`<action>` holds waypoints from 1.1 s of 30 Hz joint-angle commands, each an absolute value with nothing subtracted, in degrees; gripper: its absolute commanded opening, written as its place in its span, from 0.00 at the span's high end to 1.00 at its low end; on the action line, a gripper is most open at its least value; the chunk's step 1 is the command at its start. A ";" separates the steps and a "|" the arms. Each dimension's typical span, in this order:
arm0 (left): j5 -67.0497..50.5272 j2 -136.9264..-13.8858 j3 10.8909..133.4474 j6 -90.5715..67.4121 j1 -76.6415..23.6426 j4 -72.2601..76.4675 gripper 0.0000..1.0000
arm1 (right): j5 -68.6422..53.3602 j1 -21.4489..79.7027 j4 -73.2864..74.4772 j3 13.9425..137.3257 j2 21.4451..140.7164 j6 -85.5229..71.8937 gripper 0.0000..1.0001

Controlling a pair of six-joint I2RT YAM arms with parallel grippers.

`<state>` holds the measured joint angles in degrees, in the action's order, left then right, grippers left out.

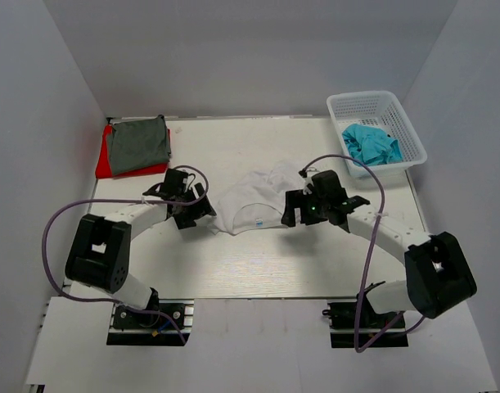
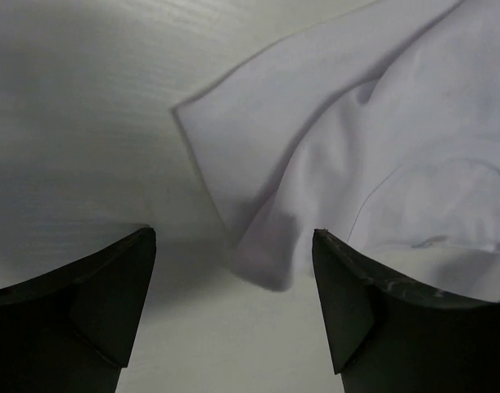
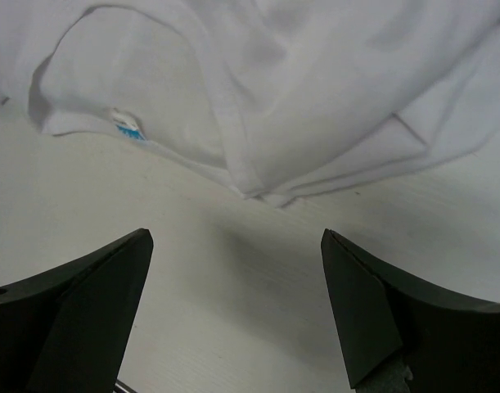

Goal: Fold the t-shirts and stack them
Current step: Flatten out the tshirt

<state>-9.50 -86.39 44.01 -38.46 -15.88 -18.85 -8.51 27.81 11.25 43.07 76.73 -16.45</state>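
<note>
A crumpled white t-shirt (image 1: 254, 201) lies in the middle of the table, its small blue neck label (image 3: 128, 127) facing up. My left gripper (image 1: 202, 214) hangs open at the shirt's left edge. In the left wrist view a folded corner of the white t-shirt (image 2: 380, 123) reaches down between the open fingers of the left gripper (image 2: 233, 232). My right gripper (image 1: 292, 209) is open at the shirt's right side. From the right wrist, the right gripper (image 3: 235, 233) is over bare table just short of the white t-shirt's hem (image 3: 299, 90). A folded dark grey t-shirt (image 1: 137, 143) rests on a red t-shirt (image 1: 105, 160) at the back left.
A white mesh basket (image 1: 376, 97) stands at the back right with a bunched teal t-shirt (image 1: 371, 143) inside. White walls close in the table on three sides. Purple cables loop out from both arms.
</note>
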 commanded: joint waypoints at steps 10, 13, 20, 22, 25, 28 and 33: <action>-3.30 -93.68 47.31 -38.68 -17.58 -17.87 0.51 | 5.08 33.92 7.12 50.89 87.71 -18.71 0.27; -8.77 -95.44 44.13 -38.67 -18.98 -10.40 0.72 | 8.60 34.28 7.03 50.89 87.81 -20.21 0.56; -9.50 -102.30 48.16 -37.18 -21.45 -11.85 1.00 | 12.39 34.28 8.44 50.54 87.45 -21.01 1.00; -6.87 -100.65 48.87 -37.18 -21.45 -12.39 1.00 | 14.14 34.10 9.05 50.63 87.10 -21.71 1.00; -2.40 -95.73 48.87 -38.23 -21.45 -13.10 1.00 | 17.64 34.01 9.23 50.97 84.64 -21.62 1.00; 1.92 -87.82 48.87 -40.33 -21.45 -12.22 1.00 | 21.16 34.01 9.40 52.38 81.13 -21.27 1.00; 10.80 -81.74 54.22 -41.39 -21.45 -15.90 1.00 | 25.05 32.96 12.74 56.68 76.21 -22.94 1.00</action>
<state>2.96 -86.65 50.00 -40.29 -21.39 -14.15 19.66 33.80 11.90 51.92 79.53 -21.39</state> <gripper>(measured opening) 0.026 0.012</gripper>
